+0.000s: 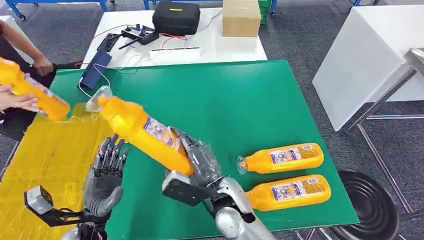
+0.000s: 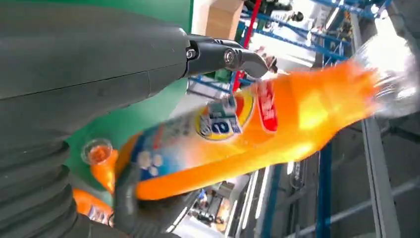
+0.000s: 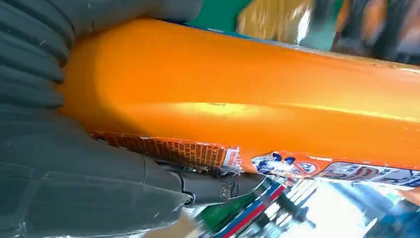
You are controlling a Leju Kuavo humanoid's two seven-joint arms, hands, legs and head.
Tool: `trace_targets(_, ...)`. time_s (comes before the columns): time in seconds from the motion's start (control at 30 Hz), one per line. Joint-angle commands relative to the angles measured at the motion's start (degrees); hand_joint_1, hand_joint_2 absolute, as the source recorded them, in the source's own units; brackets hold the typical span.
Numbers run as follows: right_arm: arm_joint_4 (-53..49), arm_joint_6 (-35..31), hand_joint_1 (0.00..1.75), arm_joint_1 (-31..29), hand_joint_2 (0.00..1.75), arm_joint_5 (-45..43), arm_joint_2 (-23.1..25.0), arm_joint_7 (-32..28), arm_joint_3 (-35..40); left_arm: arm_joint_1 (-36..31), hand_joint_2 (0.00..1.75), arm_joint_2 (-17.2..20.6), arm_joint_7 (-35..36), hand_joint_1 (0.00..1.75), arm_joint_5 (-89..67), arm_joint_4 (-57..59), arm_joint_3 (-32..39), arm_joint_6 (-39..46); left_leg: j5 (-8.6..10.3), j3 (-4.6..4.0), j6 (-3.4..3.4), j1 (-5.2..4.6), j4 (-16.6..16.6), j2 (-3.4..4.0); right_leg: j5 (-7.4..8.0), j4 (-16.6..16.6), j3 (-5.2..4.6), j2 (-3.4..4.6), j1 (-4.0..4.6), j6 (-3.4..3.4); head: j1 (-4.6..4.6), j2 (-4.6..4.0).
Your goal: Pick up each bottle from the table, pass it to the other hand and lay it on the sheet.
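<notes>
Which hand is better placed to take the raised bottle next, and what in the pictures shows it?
The left hand. It is open, fingers apart, just beside the bottle that the right hand grips by its base, and it is nearer the yellow sheet.

Orange bottle (image 1: 142,132) with a clear cap and printed label, held tilted above the green tabletop (image 1: 240,95), base gripped in the right hand (image 1: 200,162), cap end raised toward the yellow sheet (image 1: 50,165). Two more orange bottles (image 1: 282,158) (image 1: 289,191) lying on their sides, side by side on the green tabletop right of the hand, caps pointing left. Another orange bottle (image 1: 32,90) held over the sheet's far corner by a person's hand (image 1: 17,101).
</notes>
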Motion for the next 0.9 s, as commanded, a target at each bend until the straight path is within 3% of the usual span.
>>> trace_targets(0.03,4.3,1.6,1.75,-4.2,1.75,0.9,-1.4,1.2,6.7,-1.1,1.75,0.3,0.3,0.0,0.0,3.2,-2.0,0.0,-0.04,0.14,-0.05,0.04,0.0,-0.01,-0.02,-0.1,0.15,0.02,0.03,-0.01,-0.02,0.0)
trace_targets(0.2,11.7,3.1,1.75,-5.4,1.75,3.0,0.2,2.8,10.0,-2.0,1.75,0.4,0.6,0.0,0.7,4.2,-4.1,0.0,-0.03,0.2,-0.06,0.03,-0.1,0.02,0.0,-0.1,0.2,0.06,0.02,-0.02,0.0,0.02)
trace_targets(0.27,16.4,4.1,1.75,-9.0,1.75,2.3,-0.9,2.1,11.2,-3.3,1.75,0.5,1.3,0.0,2.0,5.2,-4.4,0.5,-0.02,0.2,-0.08,0.05,-0.1,-0.08,-0.03,-0.1,0.23,-0.04,0.04,-0.03,0.0,0.0)
trace_targets(0.67,24.0,6.8,1.75,-10.7,1.75,4.5,0.3,-0.8,15.2,-5.5,1.75,1.3,7.0,0.0,16.3,10.4,-3.5,-3.2,0.01,0.24,-0.07,0.06,-0.1,-0.18,-0.04,-0.1,0.24,-0.14,0.06,-0.03,0.0,0.0)
trace_targets(0.9,23.5,7.2,1.75,-11.0,1.75,4.7,0.1,-1.1,16.1,-6.9,1.75,1.6,8.6,0.0,18.9,11.6,-3.7,-2.7,-0.02,0.17,-0.08,0.07,-0.1,-0.17,-0.05,-0.1,0.17,-0.13,0.07,-0.02,0.0,0.0)
